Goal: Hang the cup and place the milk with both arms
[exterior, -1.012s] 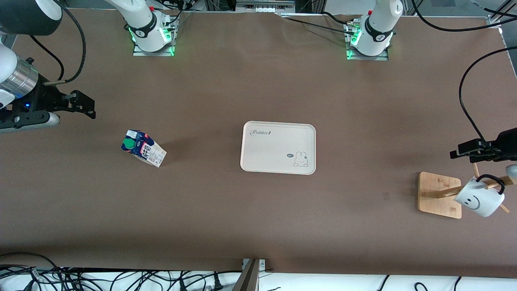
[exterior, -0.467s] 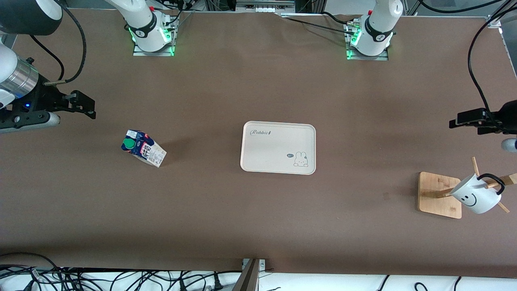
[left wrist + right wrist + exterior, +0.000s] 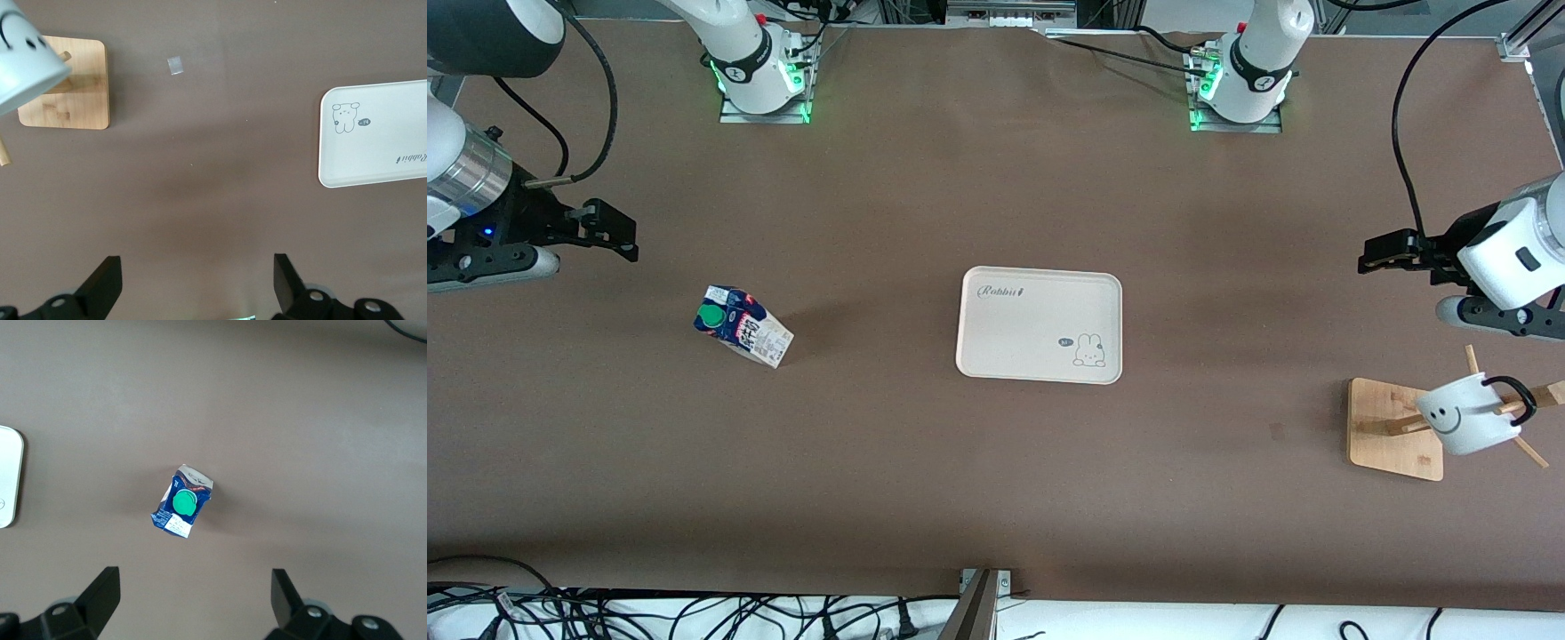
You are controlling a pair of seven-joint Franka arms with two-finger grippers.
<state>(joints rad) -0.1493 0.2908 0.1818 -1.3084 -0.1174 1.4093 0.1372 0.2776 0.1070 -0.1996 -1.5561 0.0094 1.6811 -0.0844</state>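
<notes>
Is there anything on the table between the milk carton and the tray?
Nothing visible. Only bare table lies between the milk carton and the tray, and the open right gripper has nothing between it and the carton.

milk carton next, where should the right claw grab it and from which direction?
Judging from above: the milk stands upright on bare table, green cap up. Bring the open right claw straight down and close on two flat opposite sides below the gable, probably clear of the cap.

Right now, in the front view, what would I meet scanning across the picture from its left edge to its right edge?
Right gripper → milk → tray → wooden rack base → cup hanging on the rack. The left gripper overlaps the rack's span, so its place in the order is unclear.
</notes>
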